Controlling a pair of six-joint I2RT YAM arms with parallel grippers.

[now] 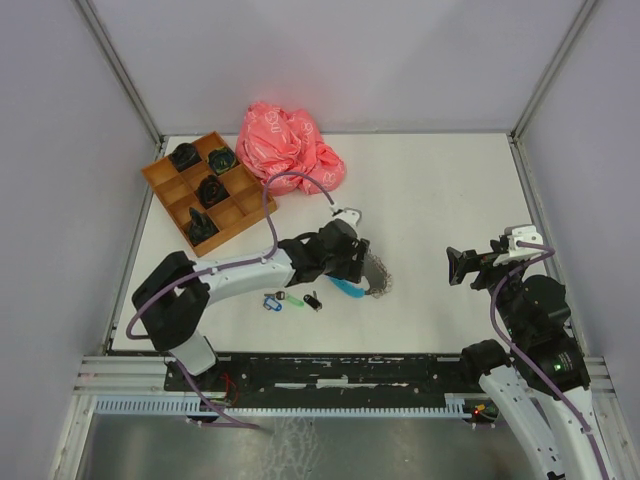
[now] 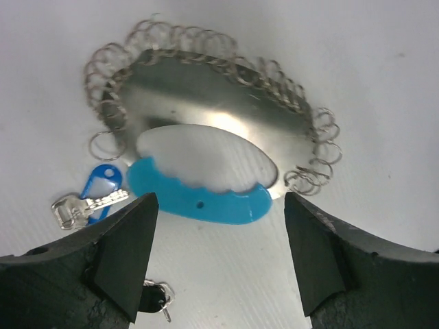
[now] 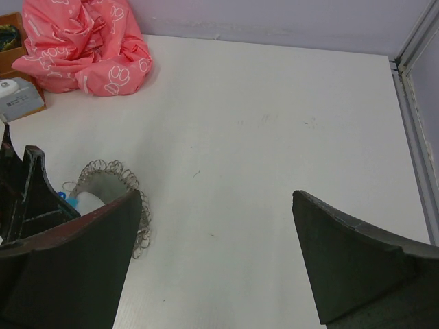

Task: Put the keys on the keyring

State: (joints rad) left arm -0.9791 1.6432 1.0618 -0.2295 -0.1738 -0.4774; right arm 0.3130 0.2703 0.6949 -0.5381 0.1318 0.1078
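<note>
The left gripper (image 1: 351, 266) hung over the middle of the table (image 1: 440, 200), jaws spread wide and gripping nothing; in its wrist view only the two dark fingers (image 2: 127, 257) showed, cut off at the bottom edge. Just beyond them the keyring (image 2: 206, 96) lay flat on the table: a silvery oval fringed with small wire loops, with a light blue curved piece (image 2: 199, 199) along its near side. From above, the arm covered much of the keyring, leaving only its right edge and a bit of the blue visible.

The keys (image 1: 292, 300) lay in a short row on the table left of the keyring, apart from it. The wrist view gave one clearly, a silver key with a blue tag (image 2: 103, 185). A small ring (image 2: 159, 296) near the left finger was half hidden, and what it belonged to could not be made out. From above, the green tag (image 1: 293, 299) and black tag (image 1: 314, 301) were too small for detail.

The right gripper (image 3: 216, 226) was off to the right, well apart from the keyring, jaws parted and holding nothing. Its left finger hid part of the keyring's loops.

A pink bag (image 1: 290, 145) and an orange tray (image 1: 160, 172) sat at the far left; the dark contents of the tray were unclear.
</note>
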